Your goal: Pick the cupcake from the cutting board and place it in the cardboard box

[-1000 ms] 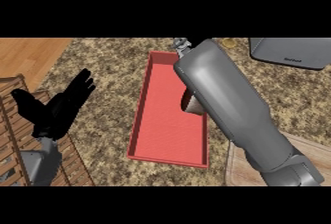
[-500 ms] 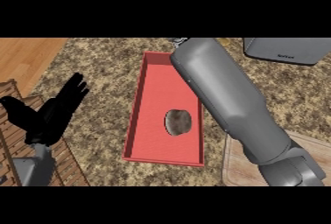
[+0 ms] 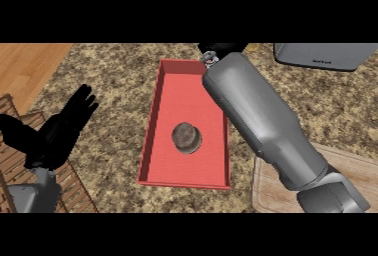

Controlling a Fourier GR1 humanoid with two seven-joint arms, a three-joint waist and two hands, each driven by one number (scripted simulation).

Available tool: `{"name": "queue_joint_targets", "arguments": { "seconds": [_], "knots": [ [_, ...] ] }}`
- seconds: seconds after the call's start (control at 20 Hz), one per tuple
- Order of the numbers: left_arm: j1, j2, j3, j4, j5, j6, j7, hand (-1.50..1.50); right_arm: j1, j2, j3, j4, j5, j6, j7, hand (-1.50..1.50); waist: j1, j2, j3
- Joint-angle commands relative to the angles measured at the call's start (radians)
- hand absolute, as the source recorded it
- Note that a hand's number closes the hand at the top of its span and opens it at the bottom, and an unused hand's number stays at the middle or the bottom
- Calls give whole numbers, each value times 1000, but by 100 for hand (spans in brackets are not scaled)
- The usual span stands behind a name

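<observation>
The red cardboard box (image 3: 159, 125) is lying lengthwise in the middle of the counter (image 3: 111, 75), open at the top. The cupcake (image 3: 186, 136) is sitting inside it on the floor of the box, somewhat below the middle, and no hand is touching it. The cutting board (image 3: 354, 172) is showing at the lower right, just beside the box and partly under the right forearm.

The counter is showing a speckled brown stone top. A grey appliance (image 3: 325, 55) is standing at its upper right, and wooden flooring (image 3: 29, 62) is showing at the upper left.

The right forearm is stretching along the box's right wall. Only a dark bit of the right hand (image 3: 225, 48) is peeking out beyond the box's far end, so I cannot tell its state. The left hand (image 3: 63, 132) is resting at the left with its fingers spread and straight, holding nothing.

A second ago the cupcake was partly showing, still in the right hand over the box. Half a second ago it was lying about where it is now.
</observation>
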Motion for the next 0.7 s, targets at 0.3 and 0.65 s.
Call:
{"name": "queue_joint_targets", "arguments": {
  "seconds": [0.3,0.65],
  "knots": [
    [-9,12,19,7,10,-3,9,0,186,14,-47,15,-176,-212,238,-150,-19,3,-7],
    [16,-5,-3,-20,-11,15,-1,0,212,14,93,-90,-181,-402,228,-150,-25,-10,-6]
  ]
}}
